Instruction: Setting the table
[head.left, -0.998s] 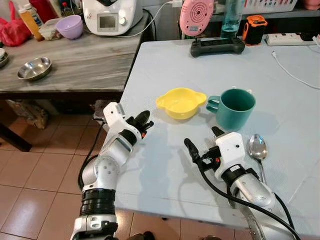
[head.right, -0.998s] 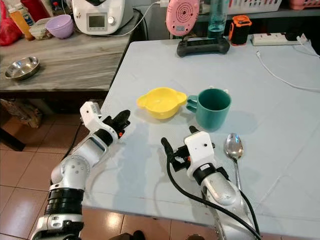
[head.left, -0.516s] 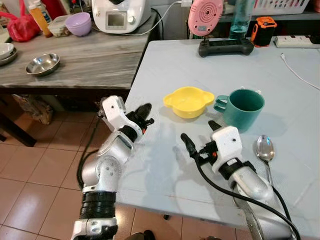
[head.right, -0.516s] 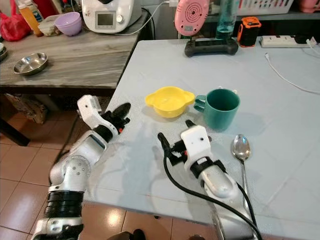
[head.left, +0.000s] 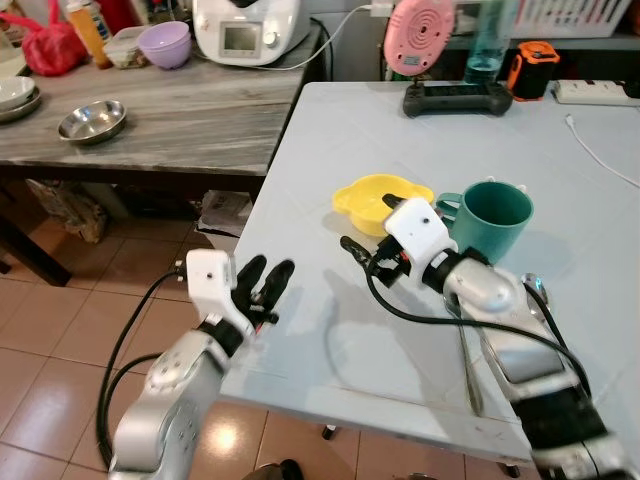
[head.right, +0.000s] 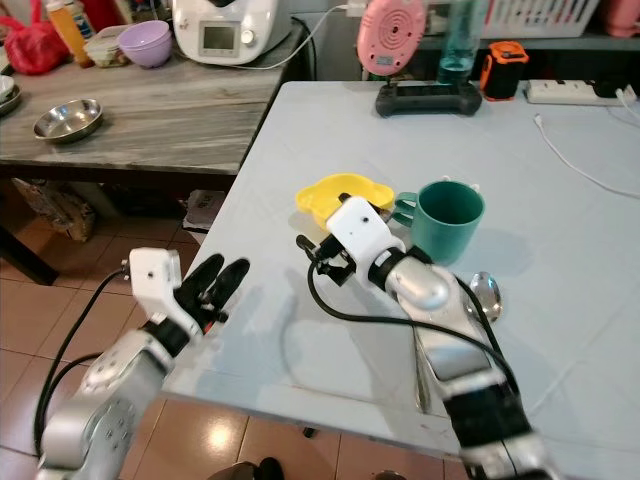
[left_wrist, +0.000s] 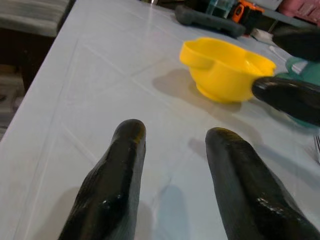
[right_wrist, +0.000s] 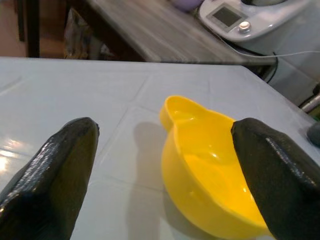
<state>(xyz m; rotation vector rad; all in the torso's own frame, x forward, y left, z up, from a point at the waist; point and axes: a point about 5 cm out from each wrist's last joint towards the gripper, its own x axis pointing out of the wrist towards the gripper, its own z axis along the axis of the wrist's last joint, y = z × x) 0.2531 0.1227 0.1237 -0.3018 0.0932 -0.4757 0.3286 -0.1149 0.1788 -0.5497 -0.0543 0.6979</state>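
Observation:
A yellow bowl (head.left: 367, 192) with handles stands on the pale blue table (head.left: 330, 130), with a green mug (head.left: 498, 214) right beside it. My right gripper (head.left: 372, 226) is open and straddles the bowl's near side; in the right wrist view the bowl (right_wrist: 210, 200) sits between the two fingers (right_wrist: 55, 170), one of them over its rim. A metal spoon (head.right: 486, 291) lies by the mug, partly hidden under my right arm. Back at the table's left front edge, my left gripper (head.left: 266, 283) is open and holds nothing; it faces the bowl (left_wrist: 225, 70).
A wooden side table (head.left: 180, 120) on the left carries a steel bowl (head.left: 91, 120), a purple bowl (head.left: 166, 44) and a white appliance (head.left: 252, 28). At the table's far end are a pink device (head.left: 420, 35), a black controller (head.left: 458, 97) and a white cable (head.left: 600, 150).
The camera has shifted. My right gripper has moved forward from the table's front to the yellow bowl. My left gripper has drawn back to the table's edge.

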